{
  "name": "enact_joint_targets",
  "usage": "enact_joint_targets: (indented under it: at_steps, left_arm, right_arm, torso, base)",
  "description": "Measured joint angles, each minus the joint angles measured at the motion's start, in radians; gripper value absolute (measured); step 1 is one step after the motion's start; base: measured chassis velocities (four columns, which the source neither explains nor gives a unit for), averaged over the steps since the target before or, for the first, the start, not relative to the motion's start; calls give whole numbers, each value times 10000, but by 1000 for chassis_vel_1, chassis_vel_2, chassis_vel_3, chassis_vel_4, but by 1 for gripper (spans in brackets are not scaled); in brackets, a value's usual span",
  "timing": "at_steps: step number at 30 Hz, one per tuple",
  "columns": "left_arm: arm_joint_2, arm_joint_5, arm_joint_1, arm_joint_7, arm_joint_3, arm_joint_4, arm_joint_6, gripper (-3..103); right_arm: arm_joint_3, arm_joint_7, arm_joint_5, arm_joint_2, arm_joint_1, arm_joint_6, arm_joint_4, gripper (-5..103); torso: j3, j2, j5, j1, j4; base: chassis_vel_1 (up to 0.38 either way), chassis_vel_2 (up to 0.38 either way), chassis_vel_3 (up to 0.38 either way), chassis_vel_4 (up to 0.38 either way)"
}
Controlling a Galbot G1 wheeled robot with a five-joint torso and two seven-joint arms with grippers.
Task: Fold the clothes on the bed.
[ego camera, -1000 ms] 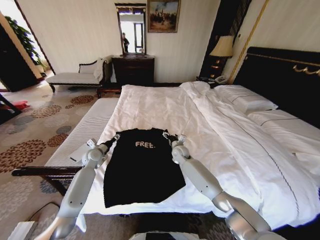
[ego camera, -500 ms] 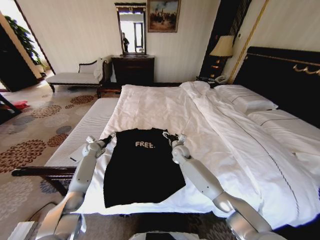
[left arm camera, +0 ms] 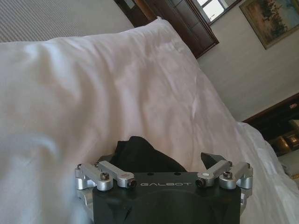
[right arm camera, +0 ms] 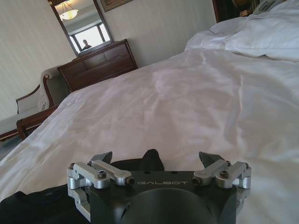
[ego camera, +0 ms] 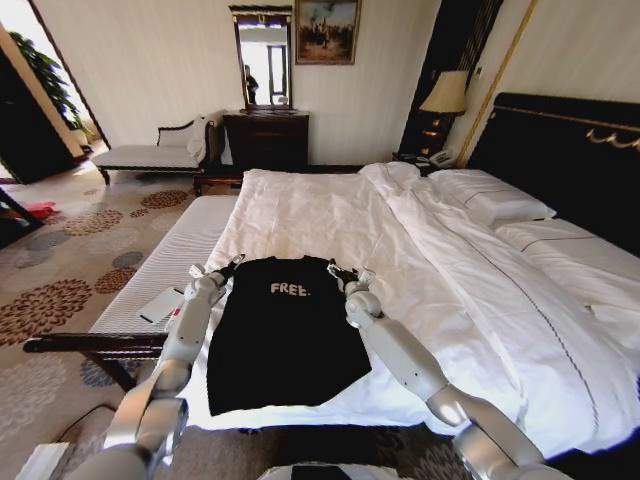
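The clothes are one black T-shirt (ego camera: 285,330) with pale "FREE" lettering, lying flat near the foot of the white bed (ego camera: 330,215). My left gripper (ego camera: 232,264) sits at the shirt's left shoulder and my right gripper (ego camera: 340,271) at its right shoulder. In the left wrist view the left gripper (left arm camera: 163,161) is open, with a bump of black shirt fabric (left arm camera: 140,156) between its jaws. In the right wrist view the right gripper (right arm camera: 156,158) is open too, a fold of the shirt (right arm camera: 150,161) lying between its fingertips (right arm camera: 210,159).
A striped cushioned bench (ego camera: 170,255) with a white card (ego camera: 160,305) runs along the bed's left side. Pillows (ego camera: 495,200) and a dark headboard (ego camera: 570,150) are at the right. A chaise (ego camera: 150,155), dresser (ego camera: 265,140) and lamp (ego camera: 445,95) stand by the far wall.
My left arm has swung inward from over the bench to the shirt's left shoulder. The right arm and the shirt have stayed put.
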Motion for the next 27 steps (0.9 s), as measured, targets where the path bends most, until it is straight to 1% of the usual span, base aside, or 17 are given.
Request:
enact_joint_targets:
  at_steps: [4,8,11,13,14,16,18,20,22,23,24,25,27]
  left_arm:
    - [-10,274,-29,100,-1,208,-75,97]
    - [64,413,54,113,-11,229,-68,93]
    - [298,392,295,115,-49,3,-35,96]
    - [338,377,335,123,-54,-31,-34,97]
    - [389,372,383,147,-56,-55,-34,99]
    - [399,431,424,245,-57,-19,-104,96]
    - [363,469,416,280,-59,19,-139,96]
    - [199,570,333,360,-52,125,-199,92]
    - [71,661,220,389,-38,240,-253,82]
    - [71,661,220,389,-38,240,-253,82]
    - [0,721,140,404,-28,331,-283,76]
    - [-44,764,74,409,-18,408,-313,76]
    - [-85,840,-26,412,1,519,-355,66]
  right_arm:
    - [49,-8,4,-74,0,-2,0,100]
    - [73,-23,6,-102,0,-2,-35,100]
    - [79,-33,14,-104,10,-4,-55,100]
    - [79,-35,16,-102,17,-4,-61,100]
    - [76,-37,16,-99,27,-4,-70,100]
    - [33,-38,18,-64,48,-5,-99,100]
    - [16,-36,18,-52,61,-6,-103,100]
    - [-23,-12,23,-35,89,-14,-99,100]
    - [-29,21,33,-35,93,-24,-63,100]
    - [-29,21,33,-35,93,-24,-63,100]
    - [-26,34,37,-38,93,-29,-35,100]
    - [-14,41,38,-43,91,-31,-23,100]
    - [24,47,40,-59,74,-33,-15,100]
  torso:
    - [0,0,-1,-1,3]
    - [-2,1,-1,-1,-1]
    - [-1,1,0,0,2]
    - [-1,2,-1,-1,3]
    - [-1,2,-2,-1,5]
    - [-2,3,0,-1,6]
    - [-1,3,-1,-2,7]
    - [0,2,-2,-1,5]
    - [-1,3,-1,-1,0]
    - [-1,3,-1,-1,0]
    - [-1,2,-2,-1,-3]
    - [0,2,-2,0,-2]
    - [-1,3,-1,-1,0]
  base:
    - [0,0,0,0]
    - [0,0,0,0]
    - [0,0,0,0]
    - [0,0,0,0]
    - [0,0,0,0]
    - [0,0,0,0]
    - [0,0,0,0]
    - [0,0,0,0]
    - [0,0,0,0]
    - [0,0,0,0]
    - [0,0,0,0]
    - [0,0,0,0]
    - [0,0,0,0]
